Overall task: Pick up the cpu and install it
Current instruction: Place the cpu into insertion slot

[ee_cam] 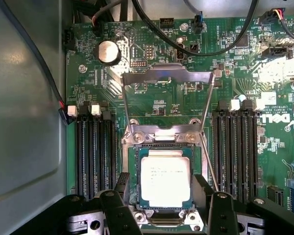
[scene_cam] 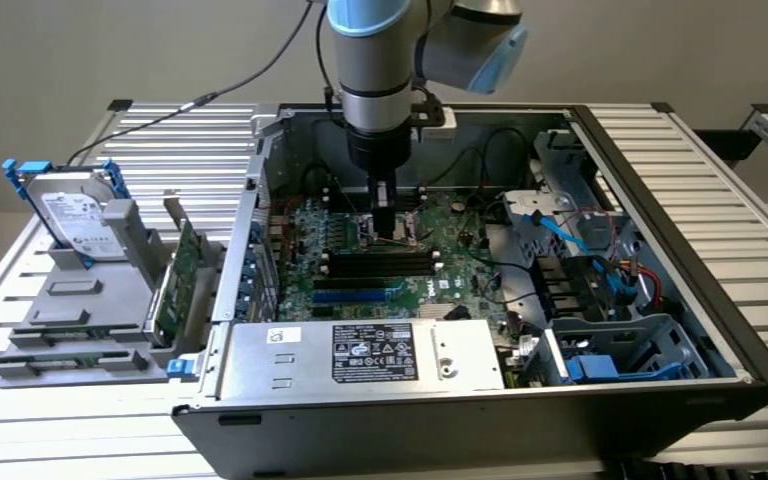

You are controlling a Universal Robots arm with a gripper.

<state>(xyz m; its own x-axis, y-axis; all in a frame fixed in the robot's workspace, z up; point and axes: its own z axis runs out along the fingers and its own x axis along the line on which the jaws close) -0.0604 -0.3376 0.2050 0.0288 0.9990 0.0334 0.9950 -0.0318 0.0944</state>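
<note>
While the gripper (scene_cam: 386, 228) hangs deep inside the computer case (scene_cam: 651, 190), its fingers stand spread either side of the cpu (ee_cam: 165, 182), which lies in the socket (ee_cam: 133, 164), seemingly untouched. The metal load plate (ee_cam: 166, 78) is flipped up. Memory slots (ee_cam: 94, 152) flank the socket, and black cables (ee_cam: 186, 49) cross the board beyond the plate.

Slatted metal table (scene_cam: 711, 160): open computer case (scene_cam: 424, 442), grey fixture (scene_cam: 75, 300) beside.

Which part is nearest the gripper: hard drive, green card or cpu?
The cpu, flat in the socket under the gripper; the hard drive and card stand in the rack outside the case.
</note>
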